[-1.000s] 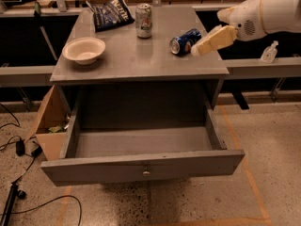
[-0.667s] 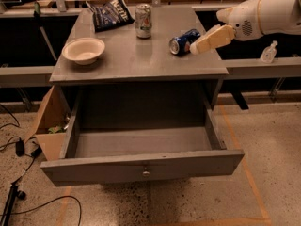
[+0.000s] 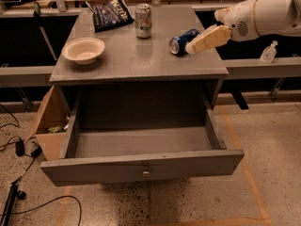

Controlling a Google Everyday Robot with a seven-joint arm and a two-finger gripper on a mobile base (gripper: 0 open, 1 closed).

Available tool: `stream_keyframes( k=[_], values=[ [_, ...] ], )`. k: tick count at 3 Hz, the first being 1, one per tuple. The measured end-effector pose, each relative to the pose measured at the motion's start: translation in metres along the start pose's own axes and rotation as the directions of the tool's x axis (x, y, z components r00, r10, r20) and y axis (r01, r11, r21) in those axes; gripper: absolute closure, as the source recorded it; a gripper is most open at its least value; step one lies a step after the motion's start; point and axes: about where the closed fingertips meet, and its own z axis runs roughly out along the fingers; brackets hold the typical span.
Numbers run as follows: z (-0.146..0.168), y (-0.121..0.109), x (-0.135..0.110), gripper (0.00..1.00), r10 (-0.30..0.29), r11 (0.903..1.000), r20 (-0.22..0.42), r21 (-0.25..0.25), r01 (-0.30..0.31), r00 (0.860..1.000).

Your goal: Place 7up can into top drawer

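The 7up can (image 3: 143, 20), silver-white with a silver top, stands upright at the back middle of the grey table top (image 3: 131, 62). The top drawer (image 3: 141, 166) is pulled wide open below the table, its inside bare, with a small round knob (image 3: 146, 173) on the front panel. My gripper (image 3: 192, 46), beige on a white arm, reaches in from the right, well above the table's right side. Its tip is higher than a blue can (image 3: 181, 40) lying on its side. The gripper is well to the right of the 7up can.
A white bowl (image 3: 83, 50) sits on the table's left. A dark chip bag (image 3: 110, 13) lies at the back left. An open cardboard box (image 3: 47, 126) stands left of the drawer, with cables (image 3: 19, 149) on the floor. A small clear bottle (image 3: 268, 53) stands on the right ledge.
My gripper has edged slightly left, towards the blue can. The cans, bowl and drawer have not moved.
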Motion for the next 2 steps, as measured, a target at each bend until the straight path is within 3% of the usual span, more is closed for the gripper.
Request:
stream_keyframes(
  k=[1, 2],
  values=[
    [0.028, -0.010, -0.003, 0.00, 0.070, 0.9965, 0.062, 0.041, -0.073, 0.996],
    [0.062, -0.036, -0.021, 0.00, 0.130, 0.9809, 0.159, 0.123, -0.150, 0.979]
  ],
)
